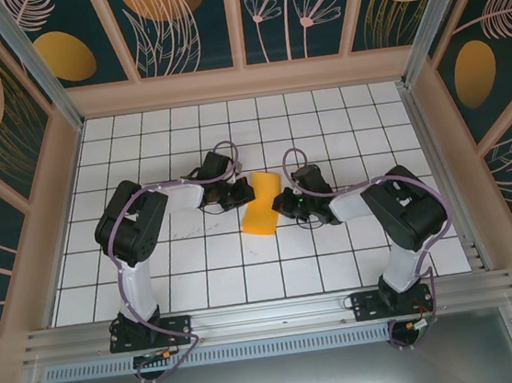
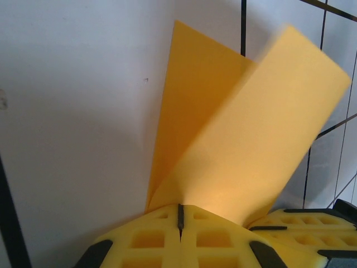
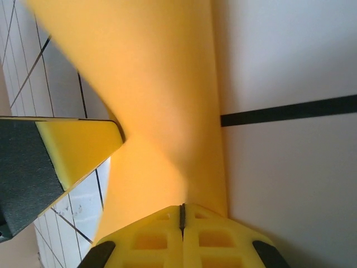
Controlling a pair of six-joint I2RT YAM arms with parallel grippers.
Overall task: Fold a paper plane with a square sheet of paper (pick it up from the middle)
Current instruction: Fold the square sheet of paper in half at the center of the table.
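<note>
At the mid of the white grid table [image 1: 201,281], seen from top, both arms reach inward w/ elbows bent out. Leaf-pattern wall panels [image 1: 65,56] w/ orange ovals ring the cell on 3 sides.

L to R in top view: the left gripper [image 1: 238,196] points right and meets the L edge of the square sheet of paper [image 1: 261,207]. The sheet sits btwn the two tools near table centre. It shows as an orange-yellow strip, longer than wide, slightly bowed, far end tilted to the right. The right gripper [image 1: 285,205] meets its R edge, pointing left.

Left wrist view: the left gripper [image 2: 180,215] has its yellow waffle pads pressed together, only a thin dark seam btwn them, and the paper comes out right at that seam, so it's clamped on the sheet. The sheet [image 2: 251,139] rises off the table [image 2: 72,111] as 2 flaps in a V; the near flap is blurred and leans right. At lower R, the other tool's yellow fingers [image 2: 295,223] touch the paper's base.

Right wrist view: the right gripper [image 3: 182,215] is likewise pinched tight, w/ paper [image 3: 162,95] fanning up from the seam, twisted at the waist. At L, a yellow-faced dark finger [image 3: 78,148] of the left tool presses the sheet's edge. Grid lines show on the table [image 3: 290,195] to the right.
</note>
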